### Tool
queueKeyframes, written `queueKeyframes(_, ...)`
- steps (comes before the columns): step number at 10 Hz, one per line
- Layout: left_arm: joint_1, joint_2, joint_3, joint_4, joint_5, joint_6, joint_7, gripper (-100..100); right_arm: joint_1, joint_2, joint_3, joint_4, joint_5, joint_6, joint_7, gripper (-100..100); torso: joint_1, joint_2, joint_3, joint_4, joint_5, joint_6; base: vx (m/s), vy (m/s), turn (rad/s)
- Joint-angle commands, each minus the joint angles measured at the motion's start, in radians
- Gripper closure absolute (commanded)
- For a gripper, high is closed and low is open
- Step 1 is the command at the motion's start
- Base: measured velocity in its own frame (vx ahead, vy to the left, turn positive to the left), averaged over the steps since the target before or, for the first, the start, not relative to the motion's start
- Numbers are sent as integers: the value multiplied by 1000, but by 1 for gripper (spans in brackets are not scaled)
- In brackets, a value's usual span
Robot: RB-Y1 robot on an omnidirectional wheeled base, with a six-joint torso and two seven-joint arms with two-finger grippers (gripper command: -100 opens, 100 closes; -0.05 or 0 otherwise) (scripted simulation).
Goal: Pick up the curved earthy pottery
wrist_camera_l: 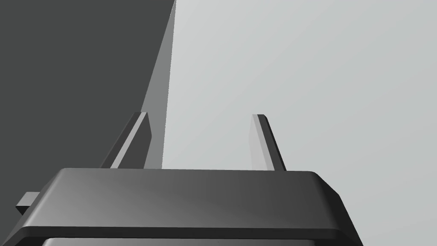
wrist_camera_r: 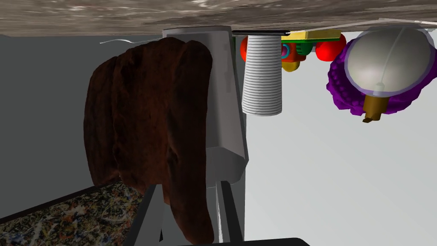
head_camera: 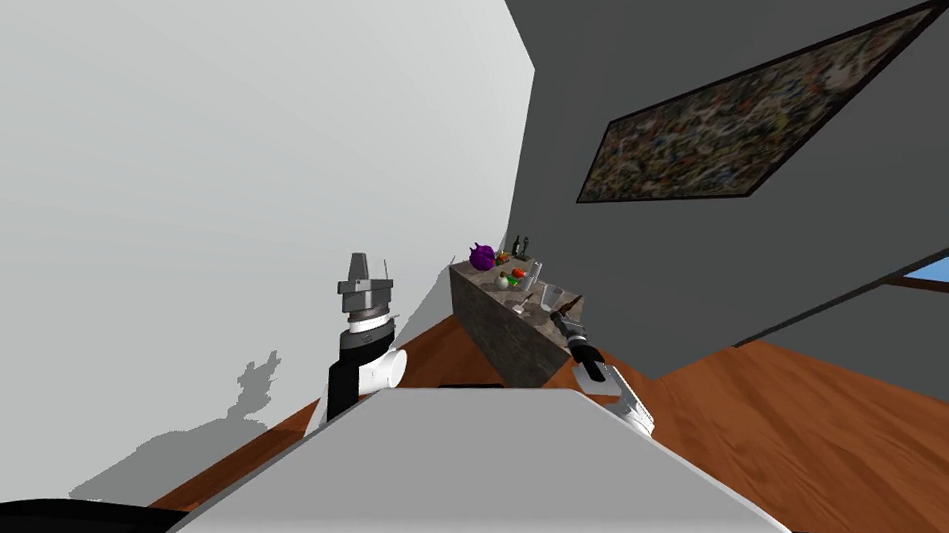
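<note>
While my left claw [wrist_camera_l: 199, 114] hangs with fingers apart, my right claw [wrist_camera_r: 187, 188] is clamped on the near end of the curved brown pottery [wrist_camera_r: 145, 115], which rests on the stone counter [wrist_camera_r: 106, 17] straight ahead. It is probably rigid, rough and brittle, so the narrow end suits a gentle grip.

Brown curved pottery [wrist_camera_r: 149, 119] (rough-skinned) stands on counter [wrist_camera_r: 85, 17].

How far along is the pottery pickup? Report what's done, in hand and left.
Done: the right hand is at the stone counter, lined up on the dark brown pottery. In hand: its fingers press the pottery's sides. Left: the lift, since the pottery's far end sits at the counter top. The left hand is open, raised aside.
</note>
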Motion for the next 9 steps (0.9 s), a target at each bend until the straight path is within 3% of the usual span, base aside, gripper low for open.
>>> queueKeyframes(1,0,0,0,0,0,0,0,0,50,24,-8,-50,17,37,-10,100,0,0,0,0,0,0,5,-74,131)
queueKeyframes(4,0,0,0,0,0,0,0,0,65,24,-8,-130,17,37,-10,100,4,1,1,2,3,1,-1,-13,-21)
queueKeyframes(5,0,0,0,0,0,0,0,0,120,72,-41,-171,56,78,-19,100,6,1,1,2,4,0,11,-43,226)
queueKeyframes(6,0,0,0,0,0,0,0,0,141,77,-41,-198,56,78,-19,100,3,1,1,1,3,0,4,-74,121)
queueKeyframes(8,0,0,0,0,0,0,0,0,141,77,-41,-238,56,78,-19,100,3,2,2,1,4,2,-7,-30,-25)
queueKeyframes(9,0,0,0,0,0,0,0,0,189,128,-75,-267,95,120,-27,100,6,2,2,2,5,1,-9,-54,182)
